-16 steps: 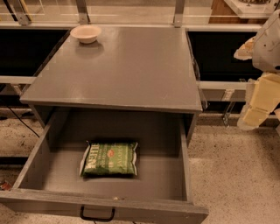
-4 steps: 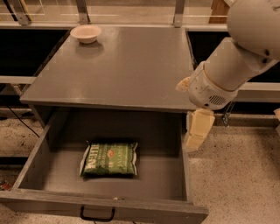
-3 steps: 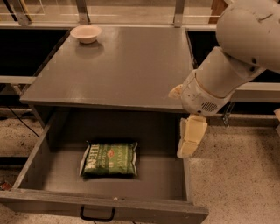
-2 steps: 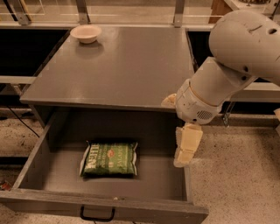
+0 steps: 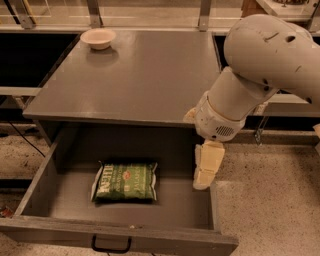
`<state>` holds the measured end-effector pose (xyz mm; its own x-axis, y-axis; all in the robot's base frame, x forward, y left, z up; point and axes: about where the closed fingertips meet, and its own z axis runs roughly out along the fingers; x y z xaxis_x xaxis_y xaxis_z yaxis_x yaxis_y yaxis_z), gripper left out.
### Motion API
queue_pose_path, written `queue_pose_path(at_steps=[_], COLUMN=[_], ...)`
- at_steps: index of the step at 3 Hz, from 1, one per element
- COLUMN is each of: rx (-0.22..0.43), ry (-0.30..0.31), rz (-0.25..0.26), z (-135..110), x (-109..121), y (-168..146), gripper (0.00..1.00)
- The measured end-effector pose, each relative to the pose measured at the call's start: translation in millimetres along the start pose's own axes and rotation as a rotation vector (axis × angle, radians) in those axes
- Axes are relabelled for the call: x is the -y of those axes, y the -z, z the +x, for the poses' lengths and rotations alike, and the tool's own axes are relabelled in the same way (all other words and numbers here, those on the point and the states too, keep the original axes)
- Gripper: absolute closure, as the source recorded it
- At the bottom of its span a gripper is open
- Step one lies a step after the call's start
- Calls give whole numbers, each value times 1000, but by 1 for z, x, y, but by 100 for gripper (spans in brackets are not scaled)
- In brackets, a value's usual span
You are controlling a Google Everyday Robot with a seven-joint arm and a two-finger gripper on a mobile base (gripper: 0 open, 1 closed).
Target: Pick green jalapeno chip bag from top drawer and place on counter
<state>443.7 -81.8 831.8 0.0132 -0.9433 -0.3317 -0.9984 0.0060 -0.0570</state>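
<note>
The green jalapeno chip bag point(image 5: 125, 181) lies flat on the floor of the open top drawer point(image 5: 45, 172), left of its middle. The drawer's front carries a small black handle point(image 5: 111, 246). The grey counter point(image 5: 135, 75) lies above the drawer. My gripper point(image 5: 206, 167) hangs from the white arm point(image 5: 250, 75) over the drawer's right side, to the right of the bag and apart from it. It holds nothing.
A small pale bowl point(image 5: 98, 37) stands at the counter's far left corner. Speckled floor point(image 5: 270, 200) lies to the right of the drawer. Metal frame posts point(image 5: 204, 12) stand behind the counter and dark shelving on either side of it.
My arm has swung in from the right and come down to the left. The gripper now hangs over the drawer's right side, closer to the bag. The bag has not moved.
</note>
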Motion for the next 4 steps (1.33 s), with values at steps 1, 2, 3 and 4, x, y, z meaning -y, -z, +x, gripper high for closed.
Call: queue_pose_path(at_steps=[1, 2, 3, 4], rx=[8, 35, 35, -28], ry=[-3, 4, 4, -21], rz=[-7, -62, -62, -54], z=[-6, -14, -14, -14], x=[3, 17, 17, 20], y=[-16, -60, -60, -81], gripper=[0, 0, 0, 0])
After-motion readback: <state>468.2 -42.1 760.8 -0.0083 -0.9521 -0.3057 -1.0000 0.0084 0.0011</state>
